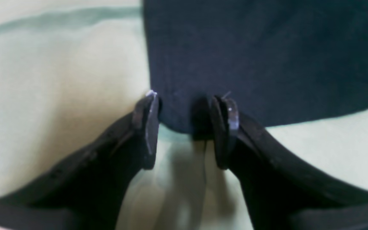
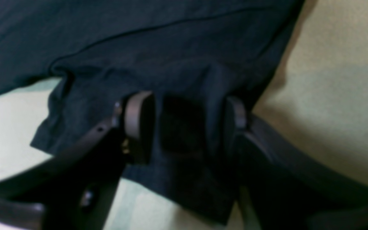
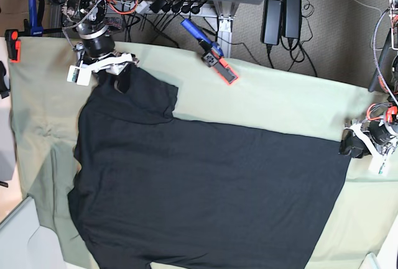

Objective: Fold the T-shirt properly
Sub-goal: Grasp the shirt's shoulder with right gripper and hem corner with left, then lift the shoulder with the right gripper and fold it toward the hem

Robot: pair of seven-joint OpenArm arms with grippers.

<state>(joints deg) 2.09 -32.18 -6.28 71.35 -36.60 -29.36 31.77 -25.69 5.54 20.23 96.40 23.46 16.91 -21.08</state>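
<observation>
- The T-shirt (image 3: 205, 188) is large, black and short-sleeved, plain side up with no print showing; it lies spread mostly flat across the pale green table cloth (image 3: 273, 104), covering the middle of the worktop from the left side almost to the right edge; one sleeve points toward the far left corner, and the near part runs out of the base view at the near edge.
- The right gripper (image 2: 184, 127) sits at the far left corner of the worktop; its two fingers (image 2: 137, 124) stand apart with a bunched fold of the sleeve lying between them; the cloth touches both pads, but whether it is truly pinched I cannot tell; the sleeve hem shows as a stitched line above.
- The left gripper (image 1: 187, 127) is at the right edge of the worktop; its fingers (image 1: 149, 127) are parted, with the corner of the shirt's hem reaching in between the tips; the cloth fills only part of the gap, with green table cloth visible below it.
- An orange and blue tool (image 3: 211, 51) lies on the far edge of the table cloth, apart from the shirt.
</observation>
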